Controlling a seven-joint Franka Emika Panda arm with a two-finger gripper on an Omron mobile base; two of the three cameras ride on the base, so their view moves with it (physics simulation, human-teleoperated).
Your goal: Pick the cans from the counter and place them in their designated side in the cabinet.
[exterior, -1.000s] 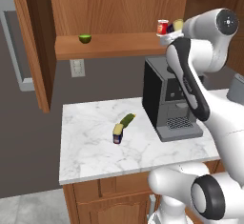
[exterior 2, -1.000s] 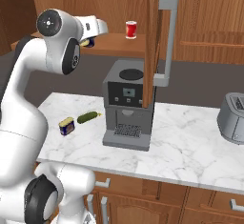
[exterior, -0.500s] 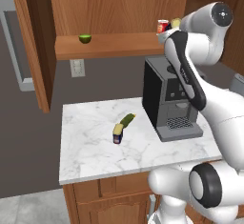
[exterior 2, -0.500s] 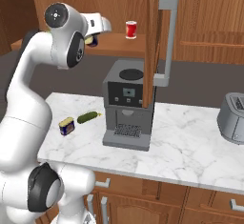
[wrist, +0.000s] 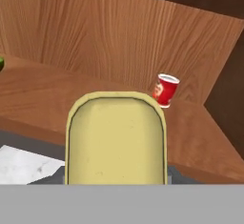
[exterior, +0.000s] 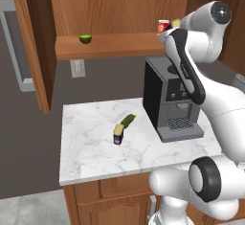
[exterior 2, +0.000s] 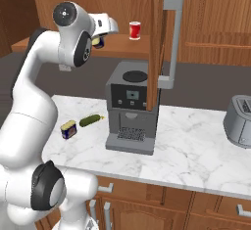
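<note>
- Hand view: the gripper (exterior 2: 99, 41) pinches a yellow-topped can (wrist: 116, 139) before the cabinet shelf (wrist: 52, 99).
- A red can (wrist: 165, 90) stands on that shelf.

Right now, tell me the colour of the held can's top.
Pale yellow, clearest in the hand view: can.

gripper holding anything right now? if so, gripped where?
Yes: one of the cans, its yellow top facing the hand camera, raised at the cabinet shelf. The gripper is shut on it; the fingers' exact contact points are hidden behind the can.
</note>
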